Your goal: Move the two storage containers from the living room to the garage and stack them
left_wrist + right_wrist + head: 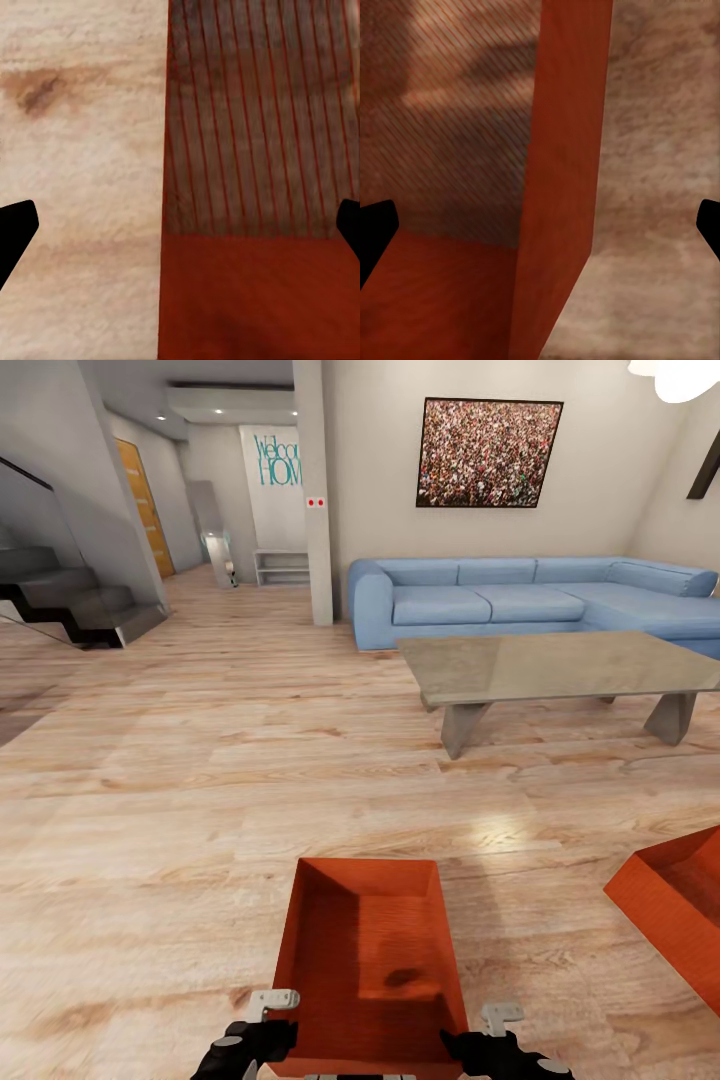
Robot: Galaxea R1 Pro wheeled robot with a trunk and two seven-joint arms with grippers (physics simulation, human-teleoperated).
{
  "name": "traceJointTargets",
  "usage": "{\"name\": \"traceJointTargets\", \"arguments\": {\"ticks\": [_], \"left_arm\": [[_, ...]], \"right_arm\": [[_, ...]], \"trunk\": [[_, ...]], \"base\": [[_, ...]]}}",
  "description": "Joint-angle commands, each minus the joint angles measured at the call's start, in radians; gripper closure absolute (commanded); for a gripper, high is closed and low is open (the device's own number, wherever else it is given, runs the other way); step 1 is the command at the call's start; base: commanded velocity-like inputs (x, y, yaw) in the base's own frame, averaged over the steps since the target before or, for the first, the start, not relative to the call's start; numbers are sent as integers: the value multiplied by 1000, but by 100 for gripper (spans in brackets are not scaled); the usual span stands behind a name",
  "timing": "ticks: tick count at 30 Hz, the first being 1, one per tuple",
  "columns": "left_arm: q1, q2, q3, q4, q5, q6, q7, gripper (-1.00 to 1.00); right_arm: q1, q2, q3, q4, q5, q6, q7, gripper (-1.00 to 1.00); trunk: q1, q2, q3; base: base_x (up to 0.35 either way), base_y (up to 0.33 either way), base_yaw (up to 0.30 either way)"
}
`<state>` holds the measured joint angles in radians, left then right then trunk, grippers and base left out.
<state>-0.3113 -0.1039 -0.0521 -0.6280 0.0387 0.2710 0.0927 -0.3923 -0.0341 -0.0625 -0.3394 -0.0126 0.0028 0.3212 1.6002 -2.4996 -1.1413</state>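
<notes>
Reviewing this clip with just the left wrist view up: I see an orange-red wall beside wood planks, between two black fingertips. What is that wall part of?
Observer: It is the left wall of an open storage container sitting on the living room floor, directly in front of the robot.
Operator: Is the other arm doing anything?
Observer: The right end effector is open and straddles the container's right wall, just as the left end effector straddles the left one.
Operator: And the second bin?
Observer: The second container sits on the floor to the right of the first, apart from it and nearer the robot than the grey coffee table.
</notes>
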Motion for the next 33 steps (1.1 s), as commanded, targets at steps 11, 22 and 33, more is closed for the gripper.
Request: {"name": "traceJointTargets", "arguments": {"ticks": [11,22,33], "left_arm": [[0,1,-3,-1,4,5,5,100],[0,3,-3,-1,4,5,4,100],[0,5,-3,-4,4,8,7,100]], "right_arm": [[0,0,-7,0,0,0,7,100],[0,0,-7,0,0,0,9,100],[0,0,-7,0,0,0,9,100]], "trunk": [[0,0,-1],[0,0,-1],[0,0,-1]], "base": [[0,0,0],[0,0,0],[0,0,0]]}}
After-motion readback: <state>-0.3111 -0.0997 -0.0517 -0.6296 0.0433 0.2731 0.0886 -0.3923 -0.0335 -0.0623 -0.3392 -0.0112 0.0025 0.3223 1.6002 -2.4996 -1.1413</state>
